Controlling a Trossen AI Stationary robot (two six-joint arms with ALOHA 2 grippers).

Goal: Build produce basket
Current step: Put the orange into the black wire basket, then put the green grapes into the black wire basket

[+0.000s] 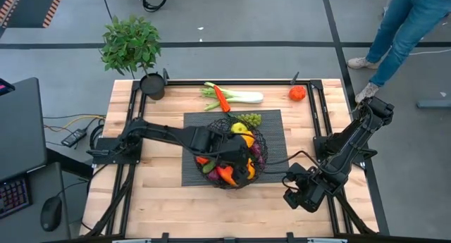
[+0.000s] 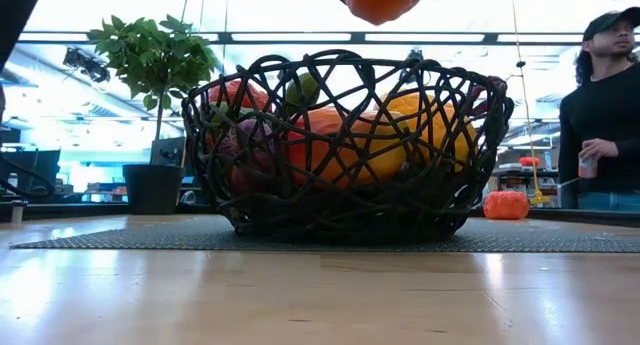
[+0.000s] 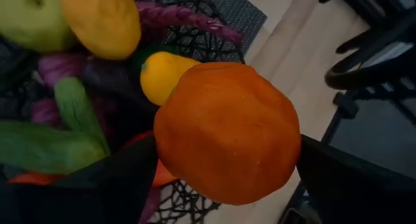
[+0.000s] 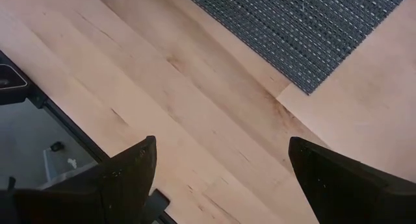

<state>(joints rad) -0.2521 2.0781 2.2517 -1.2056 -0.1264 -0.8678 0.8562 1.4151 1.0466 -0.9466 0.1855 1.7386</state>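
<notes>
My left gripper (image 3: 227, 185) clamps an orange (image 3: 227, 133), round with no long axis, above the basket (image 1: 229, 150) on the tabletop (image 1: 162, 194). Only the low view shows its height over the rim. My right fingers (image 4: 130, 169) rest spread, empty, near the tabletop's right edge.

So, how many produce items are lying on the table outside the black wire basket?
4: a white-green leek, a red-orange carrot-like piece across it, a round tomato near the far right corner, green grapes beside the basket. The left arm may hide others.
</notes>
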